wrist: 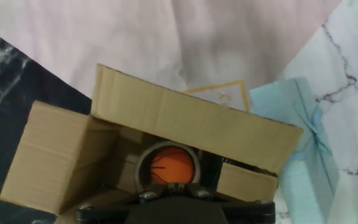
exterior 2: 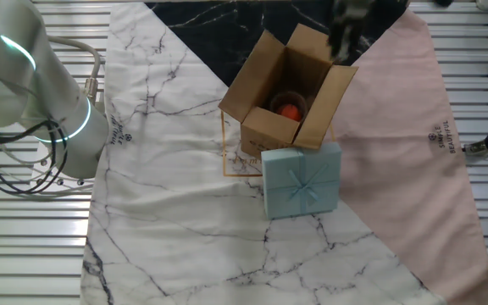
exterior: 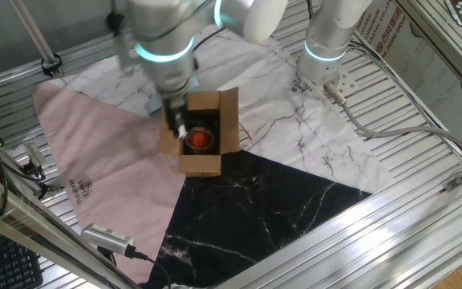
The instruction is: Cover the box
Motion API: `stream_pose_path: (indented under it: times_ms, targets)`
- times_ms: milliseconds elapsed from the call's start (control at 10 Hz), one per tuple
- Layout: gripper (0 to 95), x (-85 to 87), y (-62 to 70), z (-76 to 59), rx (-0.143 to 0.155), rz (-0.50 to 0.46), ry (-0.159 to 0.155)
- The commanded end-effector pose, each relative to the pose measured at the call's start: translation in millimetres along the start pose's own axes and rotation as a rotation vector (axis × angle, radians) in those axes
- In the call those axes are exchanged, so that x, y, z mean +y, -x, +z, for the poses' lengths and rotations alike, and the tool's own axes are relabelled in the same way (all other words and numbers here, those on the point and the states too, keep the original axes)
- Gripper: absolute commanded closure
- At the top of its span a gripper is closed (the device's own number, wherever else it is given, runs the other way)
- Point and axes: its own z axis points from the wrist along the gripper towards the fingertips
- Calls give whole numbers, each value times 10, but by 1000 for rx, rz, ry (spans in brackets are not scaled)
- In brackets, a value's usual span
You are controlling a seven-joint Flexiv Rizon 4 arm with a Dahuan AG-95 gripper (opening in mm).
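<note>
The box [exterior: 207, 163] is a small brown cardboard carton standing with its flaps open where the pink, white and black cloths meet. Inside it an orange ball [exterior: 200, 140] rests in a round, clear-rimmed cup. My gripper [exterior: 176, 122] hangs at the carton's left flap, just above the opening. The other fixed view shows the box [exterior 2: 269, 131] with its flaps spread and the gripper [exterior 2: 346, 30] blurred at its far corner. In the hand view I look down on the box [wrist: 185, 124] and the ball [wrist: 171, 167]. Only the hand's dark housing [wrist: 176, 210] shows there, and the fingers are hidden.
A light-blue gift box [exterior 2: 302, 180] with a ribbon stands right against the carton's side, also in the hand view [wrist: 303, 149]. A yellow square outline [exterior 2: 231, 161] lies under the carton. A second arm's base [exterior: 327, 40] with cables stands behind. A silver camera with a cable sits at the front rail.
</note>
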Motion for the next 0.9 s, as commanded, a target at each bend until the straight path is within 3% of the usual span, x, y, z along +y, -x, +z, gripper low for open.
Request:
stream_pose_path:
  times_ms: [100, 500, 900]
  targets:
    - [950, 174, 21, 3, -5, 11, 13]
    - [950, 506, 187, 11, 1, 45, 7]
    - [950, 738, 292, 84, -15, 94, 25]
